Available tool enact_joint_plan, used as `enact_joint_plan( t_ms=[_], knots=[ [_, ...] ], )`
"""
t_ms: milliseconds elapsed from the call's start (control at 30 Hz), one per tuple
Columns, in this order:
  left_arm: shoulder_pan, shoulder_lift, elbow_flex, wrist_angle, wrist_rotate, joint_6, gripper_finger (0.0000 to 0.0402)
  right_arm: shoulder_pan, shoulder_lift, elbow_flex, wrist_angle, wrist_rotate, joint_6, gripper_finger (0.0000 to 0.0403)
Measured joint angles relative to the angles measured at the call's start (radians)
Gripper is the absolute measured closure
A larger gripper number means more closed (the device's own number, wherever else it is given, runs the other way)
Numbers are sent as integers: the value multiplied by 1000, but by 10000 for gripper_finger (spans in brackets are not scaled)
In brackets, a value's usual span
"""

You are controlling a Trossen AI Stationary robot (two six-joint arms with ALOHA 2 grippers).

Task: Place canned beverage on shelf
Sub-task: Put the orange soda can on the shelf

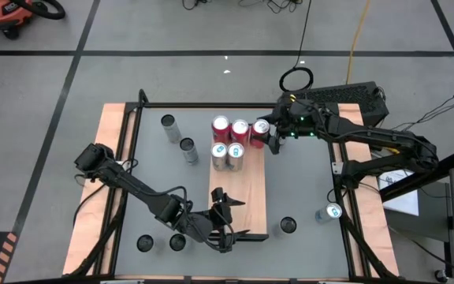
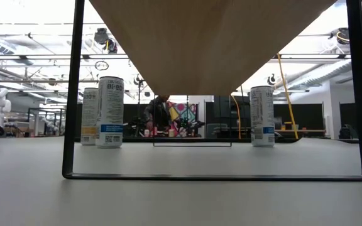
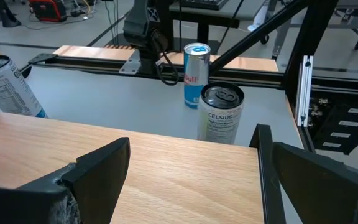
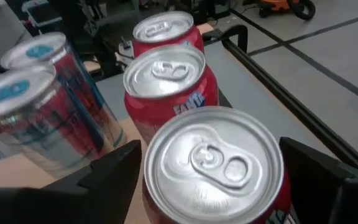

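Third red can (image 1: 261, 128) stood on shelf (image 1: 247, 205) — upper centre of frame.
Right gripper (image 1: 272, 140) jaws spread wide around it, grip released; left gripper (image 1: 225, 211) parked wide — lower centre.

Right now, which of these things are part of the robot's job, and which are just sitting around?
Part of the job:
shelf
five cans on the shelf
right gripper, open around the end red can

Sitting around:
cans on the grey table
left gripper, waiting open
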Motion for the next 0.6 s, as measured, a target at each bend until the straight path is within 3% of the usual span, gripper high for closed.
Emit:
enact_joint_plan(
  t_ms=[333,600],
  knots=[
    [0,0,0,-1,0,-4,14,0,-25,-1,15,0,0,67],
    [0,0,0,-9,0,-3,14,0,-126,-1,10,0,-40,67]
  ],
)
